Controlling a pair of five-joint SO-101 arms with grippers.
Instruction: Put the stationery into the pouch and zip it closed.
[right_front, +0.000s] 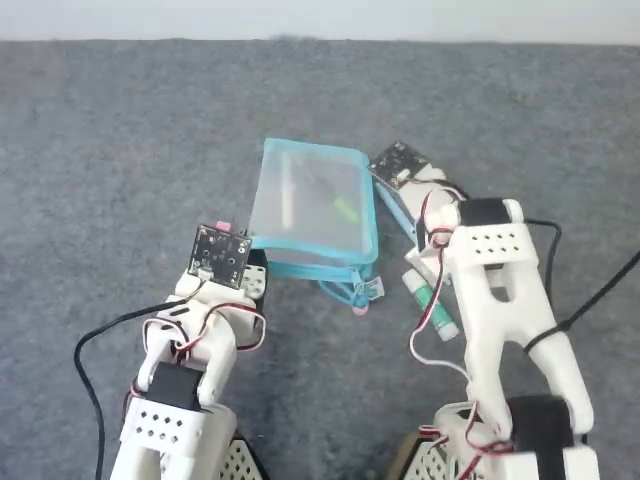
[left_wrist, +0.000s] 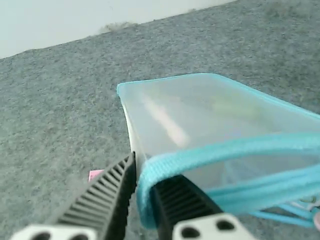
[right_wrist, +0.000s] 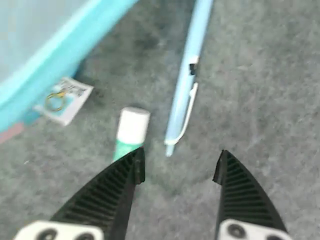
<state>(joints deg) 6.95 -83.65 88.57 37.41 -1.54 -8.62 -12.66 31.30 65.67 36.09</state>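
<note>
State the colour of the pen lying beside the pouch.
The pen is light blue, clearest in the right wrist view.

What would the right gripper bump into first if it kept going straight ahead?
Probably the light blue pen: its tip lies just ahead of the open right gripper. The green glue stick sits close to one side and might touch first; depth is unclear.

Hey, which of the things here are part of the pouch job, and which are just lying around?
Job: pouch, its edge in the left gripper; blue pen and glue stick, by the open right gripper.
Lying about: possibly the small pink bit on the grey carpet; can't tell what it is.
</note>
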